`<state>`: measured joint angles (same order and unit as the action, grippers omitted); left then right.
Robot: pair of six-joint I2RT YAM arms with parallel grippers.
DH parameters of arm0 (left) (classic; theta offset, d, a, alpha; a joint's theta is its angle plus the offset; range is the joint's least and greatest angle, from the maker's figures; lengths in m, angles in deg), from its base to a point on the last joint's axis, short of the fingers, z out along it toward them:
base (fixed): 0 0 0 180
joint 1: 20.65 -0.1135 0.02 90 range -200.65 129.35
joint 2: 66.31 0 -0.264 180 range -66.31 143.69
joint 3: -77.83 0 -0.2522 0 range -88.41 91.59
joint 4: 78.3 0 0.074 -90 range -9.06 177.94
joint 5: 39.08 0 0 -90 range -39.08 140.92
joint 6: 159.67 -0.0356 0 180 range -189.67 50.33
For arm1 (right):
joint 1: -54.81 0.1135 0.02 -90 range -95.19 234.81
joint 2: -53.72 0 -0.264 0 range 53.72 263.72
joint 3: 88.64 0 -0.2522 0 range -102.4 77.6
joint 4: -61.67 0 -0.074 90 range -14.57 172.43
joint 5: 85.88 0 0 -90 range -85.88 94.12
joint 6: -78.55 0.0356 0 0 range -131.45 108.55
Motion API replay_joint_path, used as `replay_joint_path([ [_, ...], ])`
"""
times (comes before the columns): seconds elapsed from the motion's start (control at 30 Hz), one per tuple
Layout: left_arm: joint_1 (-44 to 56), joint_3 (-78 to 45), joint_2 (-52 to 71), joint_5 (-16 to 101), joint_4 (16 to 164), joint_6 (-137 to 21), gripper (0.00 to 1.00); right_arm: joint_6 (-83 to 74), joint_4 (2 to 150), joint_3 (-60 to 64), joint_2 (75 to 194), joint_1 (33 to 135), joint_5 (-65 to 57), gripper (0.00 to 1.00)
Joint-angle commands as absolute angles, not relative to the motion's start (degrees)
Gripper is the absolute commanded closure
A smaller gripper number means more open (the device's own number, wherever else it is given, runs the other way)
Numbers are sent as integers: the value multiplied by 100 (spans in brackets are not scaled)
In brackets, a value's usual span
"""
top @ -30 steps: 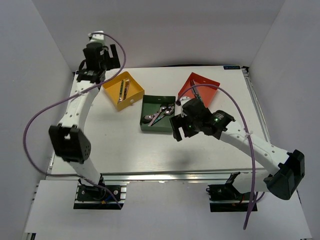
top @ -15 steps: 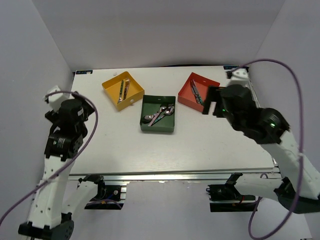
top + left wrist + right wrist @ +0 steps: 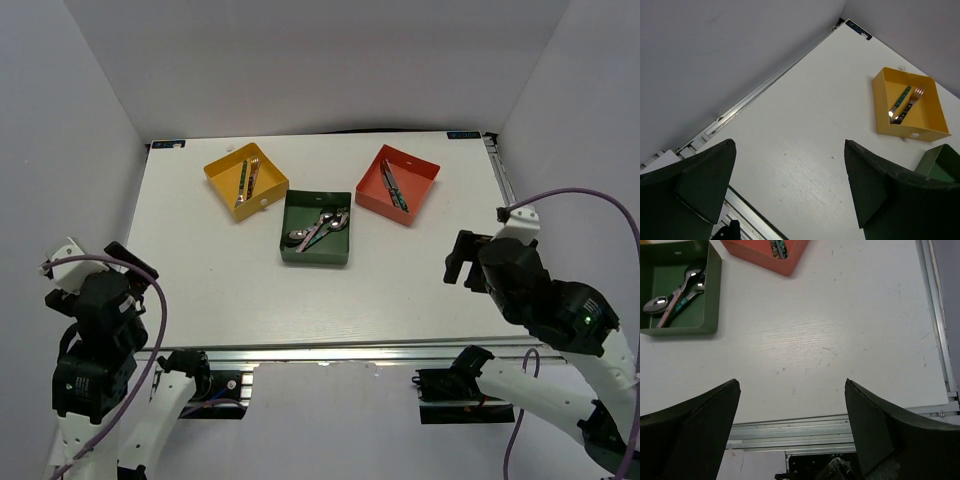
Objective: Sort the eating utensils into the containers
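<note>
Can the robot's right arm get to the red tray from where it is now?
Probably yes. The right gripper sits open near the front edge of the table, and only bare tabletop lies between it and the red tray. Nothing blocks the way; it would just need to stretch forward.

Dark green tray (image 3: 944, 162) and red-orange tray (image 3: 756, 252), each partly beyond a wrist view's edge.

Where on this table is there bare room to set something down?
Free: the broad strip between the green tray and the near rail; also left of the yellow tray, right of the red tray. Crowded: between those trays.
</note>
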<state>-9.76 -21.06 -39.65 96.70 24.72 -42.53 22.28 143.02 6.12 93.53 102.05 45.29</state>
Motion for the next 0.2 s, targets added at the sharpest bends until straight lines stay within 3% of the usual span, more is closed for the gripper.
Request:
replay_joint_path([
  [0.0,-967,-2082,-3766,9575,2439,-4611,2,2353,14064,711,9397,10201,4490,11],
  [0.17,-958,-2100,-3643,9364,2649,-4699,2,2108,13784,685,9511,10201,4455,11],
])
